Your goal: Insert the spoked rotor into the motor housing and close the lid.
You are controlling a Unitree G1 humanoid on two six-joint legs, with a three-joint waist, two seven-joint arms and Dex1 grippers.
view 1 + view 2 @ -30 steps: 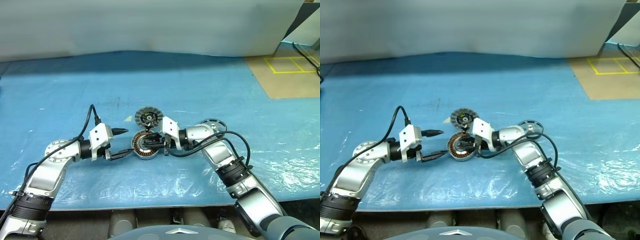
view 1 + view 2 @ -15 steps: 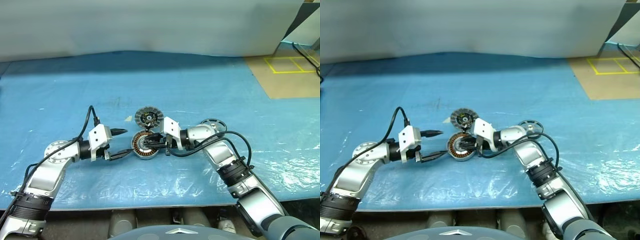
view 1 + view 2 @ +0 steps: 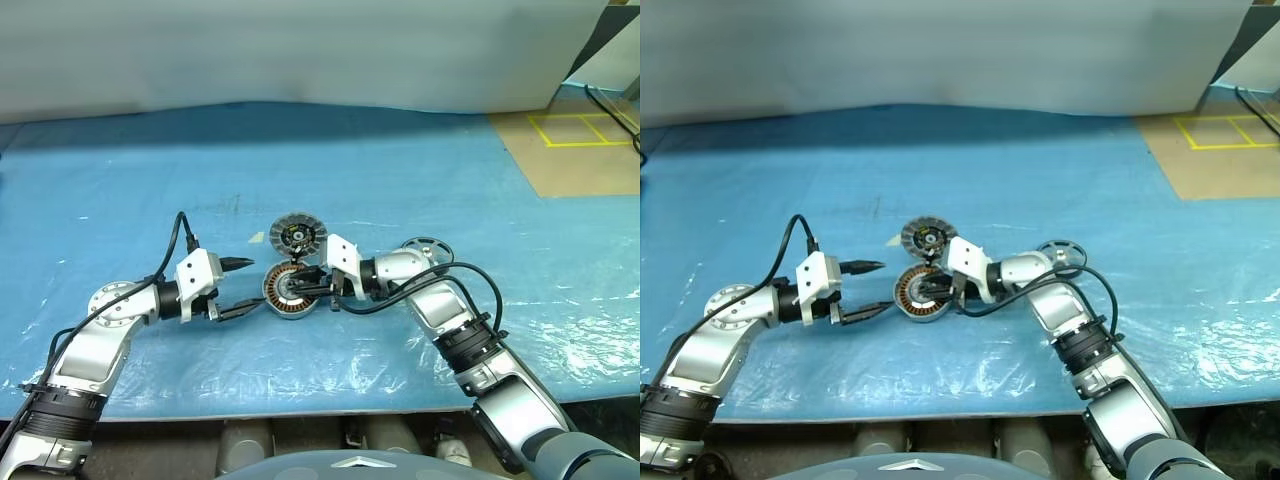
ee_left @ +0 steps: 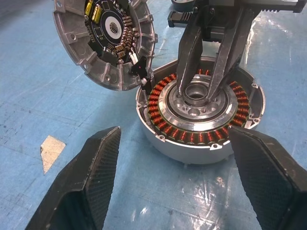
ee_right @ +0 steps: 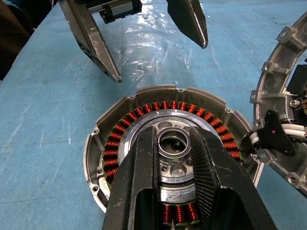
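Right jaws (image 5: 175, 143) clench the pale hub of the motor housing (image 3: 290, 290) on the blue surface (image 3: 400, 180); left jaws (image 3: 240, 286) released just beside it. Lid (image 3: 297, 236) tilted behind; spoked rotor (image 3: 427, 247) lies beyond the right arm

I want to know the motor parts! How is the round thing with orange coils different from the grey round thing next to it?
The motor housing has a ring of copper coils around a pale hub; the lid shows a dark circuit board inside a ribbed grey rim. The motor housing lies flat on the blue sheet, while the lid leans tilted against its edge. The right claw pinches the motor housing's hub; nothing holds the lid. Both are round, silver-grey and similar in width.
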